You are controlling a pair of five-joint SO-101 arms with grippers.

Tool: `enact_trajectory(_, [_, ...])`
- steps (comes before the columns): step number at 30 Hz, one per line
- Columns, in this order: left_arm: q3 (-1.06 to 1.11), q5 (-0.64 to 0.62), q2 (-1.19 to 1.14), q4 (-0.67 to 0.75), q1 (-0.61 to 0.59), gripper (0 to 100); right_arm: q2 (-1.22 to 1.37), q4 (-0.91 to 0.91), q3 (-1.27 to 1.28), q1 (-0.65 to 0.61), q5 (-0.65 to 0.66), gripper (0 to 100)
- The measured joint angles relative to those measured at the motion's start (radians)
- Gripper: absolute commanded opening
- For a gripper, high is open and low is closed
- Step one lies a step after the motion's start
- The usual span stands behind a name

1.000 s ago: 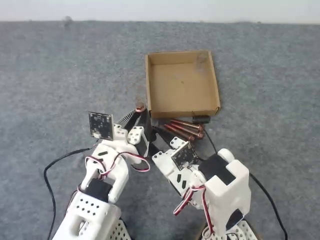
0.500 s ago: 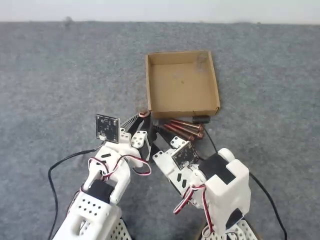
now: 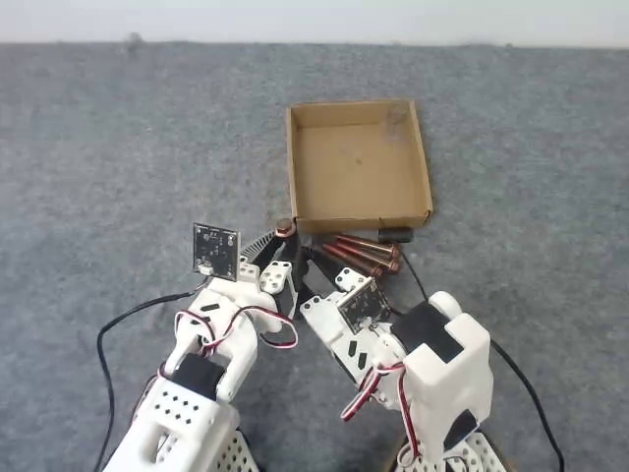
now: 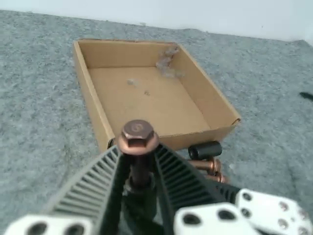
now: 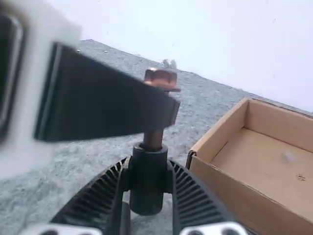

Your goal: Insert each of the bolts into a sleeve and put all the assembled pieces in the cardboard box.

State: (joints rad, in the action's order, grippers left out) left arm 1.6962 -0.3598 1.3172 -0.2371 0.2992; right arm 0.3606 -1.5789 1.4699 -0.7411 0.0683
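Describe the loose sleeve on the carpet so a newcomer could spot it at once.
Find the cardboard box in the middle of the grey carpet. Along its lower wall in the high view lies a cluster of bolts, and the sleeve lies between them and that wall, near a corner. It is short and black; the bolts are long and copper.

- Grey carpet (image 3: 118, 147), short-piled and mottled, spread flat from the near edge to the far wall.
- White wall (image 3: 295, 20) along the far side, plain, meeting the carpet in a straight seam.
- Small dark fleck (image 3: 130, 39) on that seam, toward the far left.
- Thin black cable (image 3: 98, 344) looped on the carpet at near left.
- Second black cable (image 3: 526, 388) lying diagonally on the carpet at near right.
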Motion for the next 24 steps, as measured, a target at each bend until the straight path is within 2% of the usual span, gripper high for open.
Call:
enact_trajectory(5, [0.000,-0.011,0.000,-0.051,0.000,15,0.000,0.000,-0.002,0.002,0.000,0.6])
enact_trajectory(24, [0.000,-0.015,0.000,-0.057,-0.029,15,0.002,0.000,0.000,0.034,0.002,0.6])
